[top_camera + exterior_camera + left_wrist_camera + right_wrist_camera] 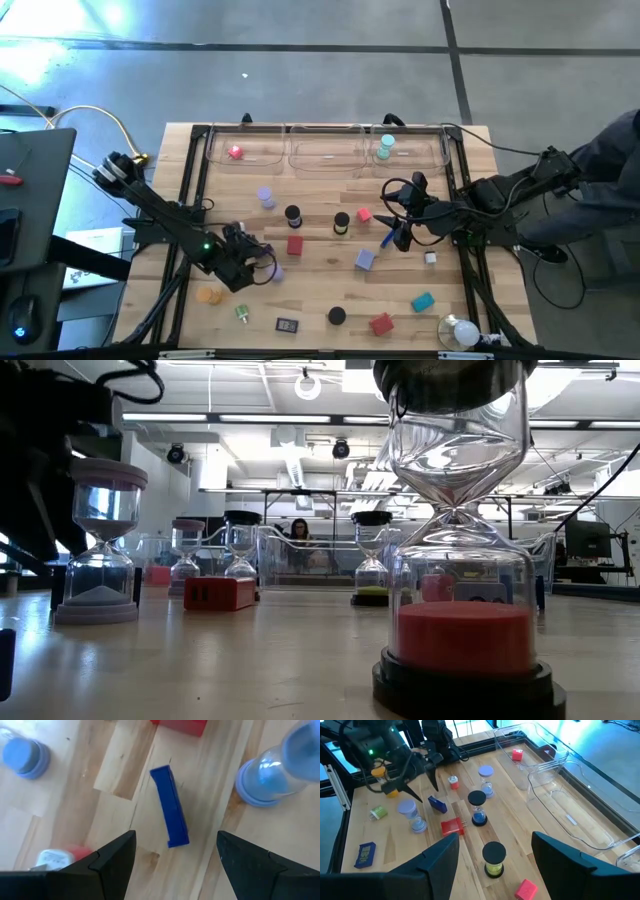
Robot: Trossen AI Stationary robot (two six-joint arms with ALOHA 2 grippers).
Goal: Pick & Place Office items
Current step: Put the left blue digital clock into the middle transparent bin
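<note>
open left claw (175,855) above blue block (170,806) on wooden table (75,795).

I'm looking down on the wooden table (320,285). Three clear trays (325,155) sit side by side along its far edge. Scattered over the boards I count black-capped hourglasses (292,215), a lilac-capped hourglass (265,197), a red block (295,245) near the middle, a second red block (381,323) at the near edge, a lavender block (365,259), a blue stick (388,240), a teal piece (422,301), an orange piece (208,295) and a dark clip (287,324). A white bulb (462,332) lies at the near right corner.
</note>
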